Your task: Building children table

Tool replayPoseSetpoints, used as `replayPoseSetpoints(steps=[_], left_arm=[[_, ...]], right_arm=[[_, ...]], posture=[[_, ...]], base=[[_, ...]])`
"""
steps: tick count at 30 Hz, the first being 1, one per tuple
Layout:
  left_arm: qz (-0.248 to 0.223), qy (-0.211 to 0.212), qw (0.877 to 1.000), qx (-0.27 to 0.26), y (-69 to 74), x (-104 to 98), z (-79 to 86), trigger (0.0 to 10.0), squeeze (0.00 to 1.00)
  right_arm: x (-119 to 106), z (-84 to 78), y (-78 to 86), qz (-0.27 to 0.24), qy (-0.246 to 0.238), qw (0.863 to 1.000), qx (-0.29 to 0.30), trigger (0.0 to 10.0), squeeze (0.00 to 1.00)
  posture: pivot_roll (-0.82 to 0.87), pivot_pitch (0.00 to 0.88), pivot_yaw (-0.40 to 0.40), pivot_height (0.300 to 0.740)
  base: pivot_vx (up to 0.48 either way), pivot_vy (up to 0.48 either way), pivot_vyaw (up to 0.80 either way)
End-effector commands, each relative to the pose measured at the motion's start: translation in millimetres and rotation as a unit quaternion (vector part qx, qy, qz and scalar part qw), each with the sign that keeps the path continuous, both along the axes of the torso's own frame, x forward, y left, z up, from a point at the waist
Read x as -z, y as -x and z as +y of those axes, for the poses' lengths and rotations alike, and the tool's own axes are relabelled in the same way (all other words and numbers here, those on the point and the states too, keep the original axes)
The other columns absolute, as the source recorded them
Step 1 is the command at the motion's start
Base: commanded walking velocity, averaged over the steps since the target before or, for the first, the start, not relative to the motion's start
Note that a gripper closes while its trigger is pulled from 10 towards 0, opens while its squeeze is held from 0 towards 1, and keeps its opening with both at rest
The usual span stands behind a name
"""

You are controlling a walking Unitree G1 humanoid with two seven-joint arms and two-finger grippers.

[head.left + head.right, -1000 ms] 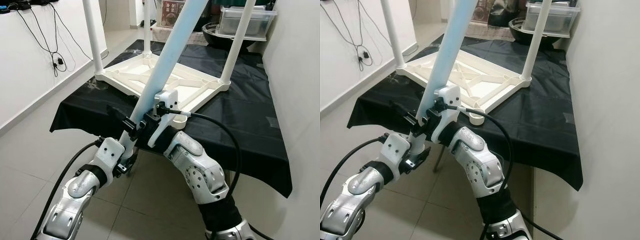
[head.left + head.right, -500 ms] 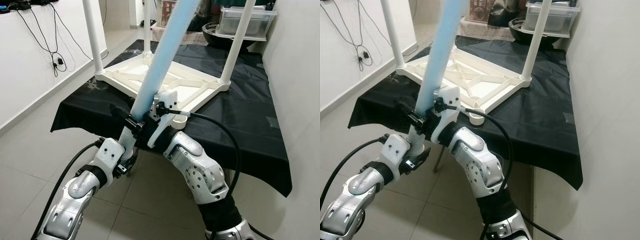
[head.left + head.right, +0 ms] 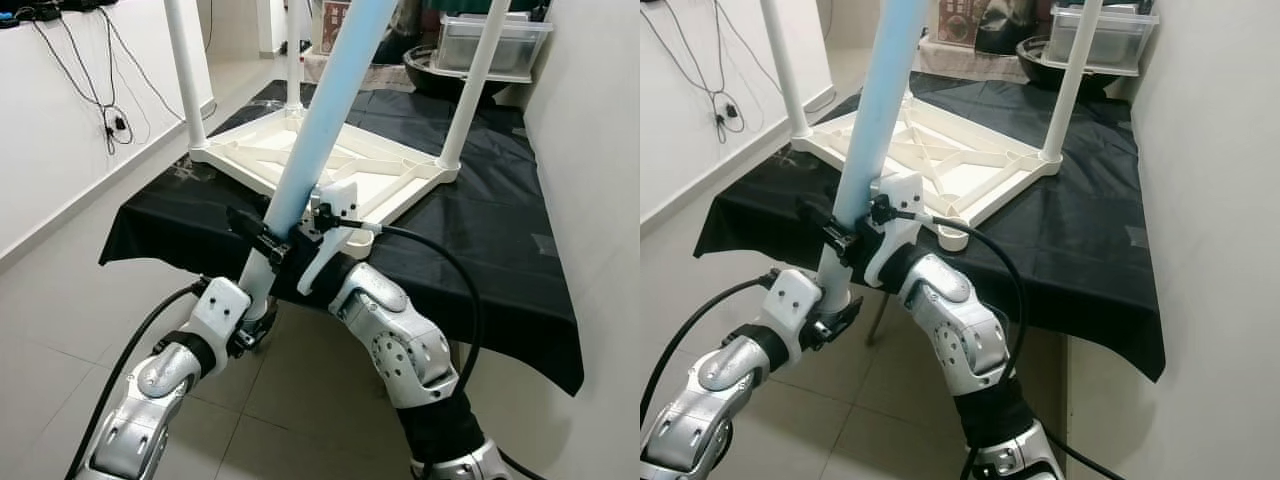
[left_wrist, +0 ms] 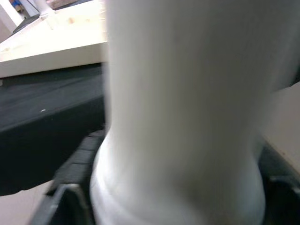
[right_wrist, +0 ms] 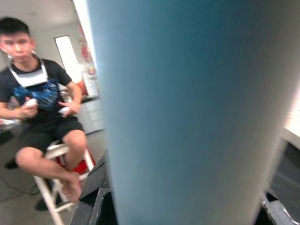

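I have my right gripper (image 3: 268, 240) clamped around the light blue table leg (image 3: 322, 125), with my left gripper (image 3: 250, 305) gripping its white lower end just beneath. The upturned white table top (image 3: 330, 170) lies beyond them on the black cloth (image 3: 490, 240).

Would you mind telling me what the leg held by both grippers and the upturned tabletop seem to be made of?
Leg: probably moulded plastic, smooth satin tube, pale blue-white. Tabletop: likely the same white plastic, judging by the ribbed underside with moulded sockets. It lies on a black cloth, matte fabric, draping at the edges. Left gripper and right gripper clamp the leg.
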State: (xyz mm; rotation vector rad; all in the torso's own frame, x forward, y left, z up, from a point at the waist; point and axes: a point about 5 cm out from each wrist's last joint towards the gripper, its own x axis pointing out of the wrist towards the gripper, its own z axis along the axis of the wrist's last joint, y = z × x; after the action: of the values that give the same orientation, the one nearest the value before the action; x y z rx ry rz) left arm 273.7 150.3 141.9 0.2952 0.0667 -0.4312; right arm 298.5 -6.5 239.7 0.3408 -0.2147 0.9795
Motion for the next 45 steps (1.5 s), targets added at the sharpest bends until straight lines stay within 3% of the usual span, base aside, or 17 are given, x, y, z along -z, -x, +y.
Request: replayPoseSetpoints(steps=[1, 5, 8, 9, 13, 15, 17, 18, 22, 25, 26, 33, 45], left_arm=[[0.016, 0.004, 1.000, -0.004, 2.0, 6.4, 2.7, 10.0, 1.00], [0.016, 0.004, 1.000, -0.006, 2.4, 7.4, 5.5, 10.0, 1.00], [0.022, -0.020, 0.999, -0.020, 3.7, 12.7, 14.3, 10.0, 1.00], [0.030, -0.026, 0.999, -0.028, 7.1, 17.7, 20.7, 10.0, 0.00], [0.039, -0.024, 0.998, -0.044, 13.8, 24.1, 29.9, 10.0, 0.00], [0.046, -0.003, 0.997, -0.068, 22.3, 27.9, 34.4, 10.0, 0.00], [0.032, 0.030, 0.996, -0.082, 33.3, 25.0, 29.1, 10.0, 0.00], [0.032, 0.030, 0.996, -0.082, 33.3, 25.0, 29.1, 10.0, 0.00], [-0.026, 0.087, 0.989, -0.118, 44.4, 2.9, 15.7, 10.0, 0.00], [-0.035, 0.091, 0.987, -0.125, 44.8, -1.2, 14.8, 10.0, 0.00], [-0.054, 0.094, 0.985, -0.135, 44.5, -8.1, 14.1, 10.0, 0.00], [-0.095, 0.100, 0.980, -0.142, 41.2, -22.1, 12.4, 10.0, 0.00], [-0.096, 0.101, 0.980, -0.143, 40.5, -25.4, 8.3, 10.0, 0.00]], right_arm=[[-10.6, 12.3, 5.7, -0.009, -0.019, 0.999, -0.027, 0.0, 0.00], [-11.4, 11.4, 4.9, -0.011, -0.020, 0.999, -0.026, 0.0, 0.00], [-14.2, 8.7, 2.5, -0.013, -0.024, 0.999, -0.020, 0.0, 0.00], [-16.4, 5.3, -0.9, -0.017, -0.025, 0.999, -0.012, 0.0, 0.00], [-20.0, -2.5, -8.7, -0.024, -0.023, 0.999, 0.010, 0.0, 0.00], [-22.5, -16.0, -22.7, -0.025, -0.024, 0.998, 0.049, 0.0, 0.00], [-24.0, -31.5, -36.7, -0.025, -0.023, 0.994, 0.101, 0.0, 0.00], [-24.0, -31.5, -36.7, -0.025, -0.023, 0.994, 0.101, 0.0, 0.00], [-26.4, -53.6, -51.8, -0.028, -0.016, 0.982, 0.186, 0.0, 0.00], [-26.4, -56.0, -53.4, -0.028, -0.014, 0.980, 0.196, 0.0, 0.00], [-25.6, -59.0, -55.0, -0.029, -0.009, 0.977, 0.212, 10.0, 0.00], [-22.9, -61.1, -57.2, -0.026, -0.004, 0.974, 0.227, 10.0, 0.00], [-22.2, -56.1, -59.7, -0.031, -0.011, 0.974, 0.224, 10.0, 0.00]], posture=[[0.02, 0.064, -0.011, 0.740], [0.02, 0.064, -0.010, 0.740], [0.02, 0.064, -0.010, 0.740], [0.02, 0.064, -0.010, 0.740], [0.02, 0.064, -0.010, 0.740], [0.02, 0.066, -0.012, 0.740], [0.02, 0.065, -0.015, 0.740], [0.02, 0.065, -0.015, 0.740], [0.03, 0.063, -0.023, 0.740], [0.03, 0.063, -0.023, 0.740], [0.03, 0.061, -0.025, 0.740], [0.03, 0.050, -0.027, 0.740], [0.03, 0.040, -0.027, 0.740]], base=[[0.000, 0.000, 0.00], [0.000, 0.000, 0.00], [0.000, 0.000, 0.00], [0.000, 0.000, 0.00], [0.000, 0.000, 0.00], [0.000, 0.000, 0.00], [0.000, 0.000, 0.00], [0.000, 0.000, 0.00], [0.000, 0.000, 0.00], [0.000, 0.000, 0.00], [0.000, 0.000, 0.00], [0.176, 0.000, 0.00], [0.331, 0.000, 0.00]])
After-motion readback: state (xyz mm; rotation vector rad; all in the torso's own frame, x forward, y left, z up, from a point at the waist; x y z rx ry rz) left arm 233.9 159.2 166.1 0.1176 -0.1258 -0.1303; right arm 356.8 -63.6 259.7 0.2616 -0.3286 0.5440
